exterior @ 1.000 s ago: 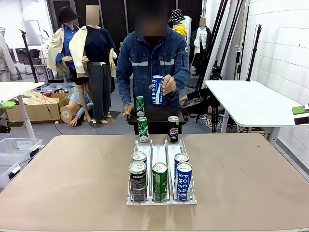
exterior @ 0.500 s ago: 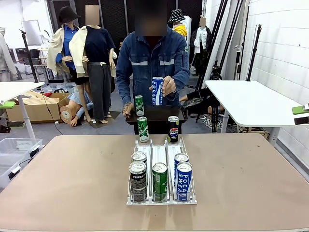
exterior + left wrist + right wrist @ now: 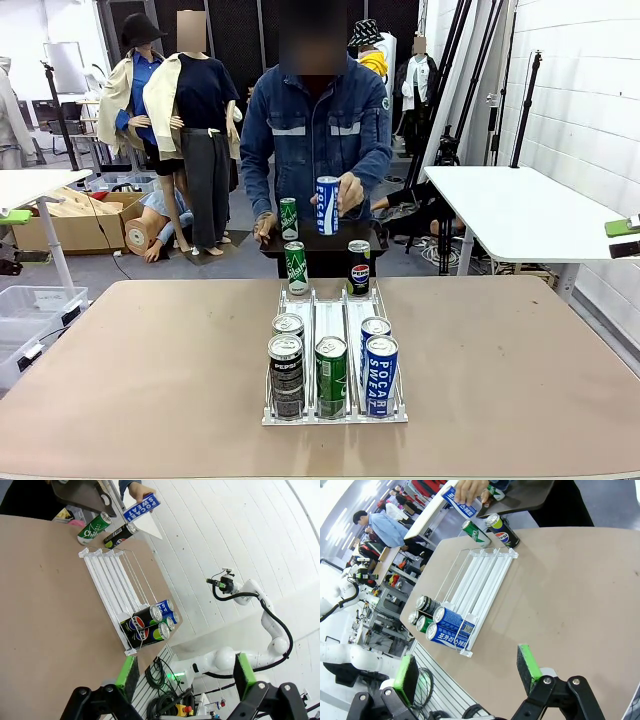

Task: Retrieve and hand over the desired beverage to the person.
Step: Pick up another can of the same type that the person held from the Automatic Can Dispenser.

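Evidently nothing is retrieved yet. My left gripper (image 3: 182, 675) has its jaws wide apart with nothing between them; my right gripper (image 3: 467, 674) is the same, wide and empty. Both are well apart from the rack (image 3: 335, 418) on the table (image 3: 520, 360). At its near end the rack holds two Pepsi cans, one green can, and two Pocari Sweat cans (image 3: 381, 375) in the right lane. The person (image 3: 318, 130) at the far side holds a blue can (image 3: 327, 205) of Pocari Sweat upright in one hand (image 3: 350, 190). I can't yet read that as the wanted drink. Left to do: reach, grasp the wanted drink from the rack, carry it across, hand it over.
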